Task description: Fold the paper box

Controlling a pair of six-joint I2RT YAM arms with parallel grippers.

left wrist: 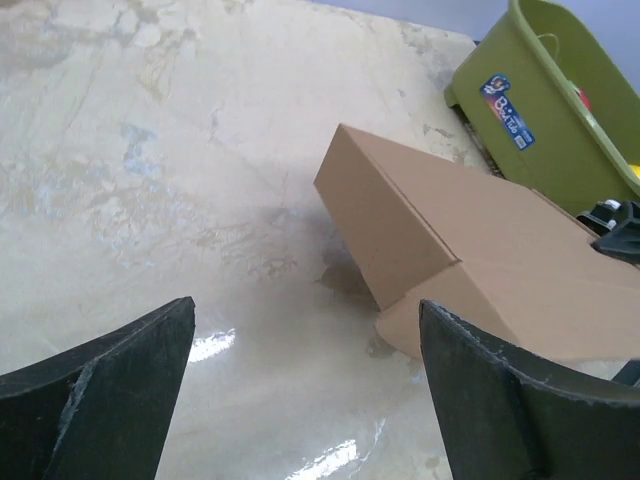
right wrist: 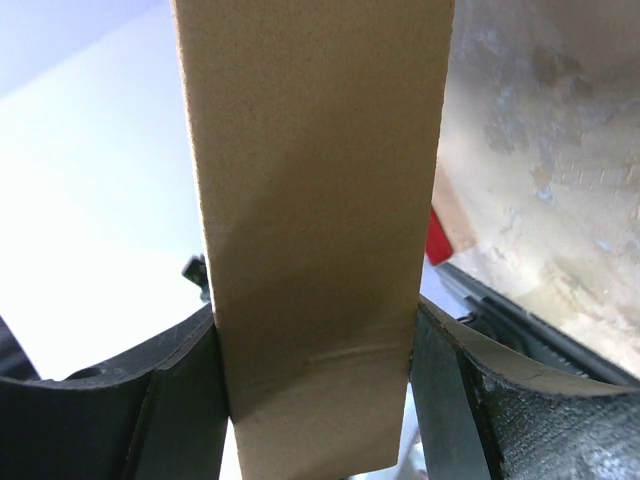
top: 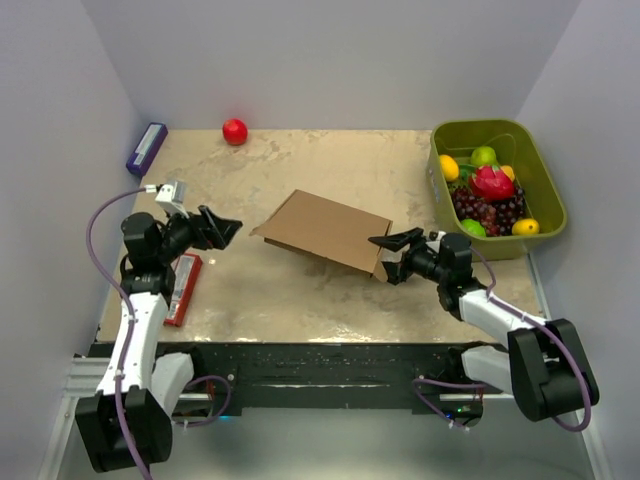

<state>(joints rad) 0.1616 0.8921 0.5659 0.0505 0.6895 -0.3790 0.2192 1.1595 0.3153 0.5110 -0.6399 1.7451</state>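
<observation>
Left claw point(top: 232, 228): spread wide, empty, short of the paper box point(top: 320, 228). Right claw point(top: 384, 254): clamped on that box's right edge, at the middle of the bench point(top: 300, 290). Box: judged light, stiff yet easily creased, smooth-faced; best taken at edges or flaps, not flat panels.

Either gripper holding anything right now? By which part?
Right gripper clamps the paper box by the narrow side wall at the end nearest that arm. Left gripper is open, apart from the box, holding nothing.
</observation>
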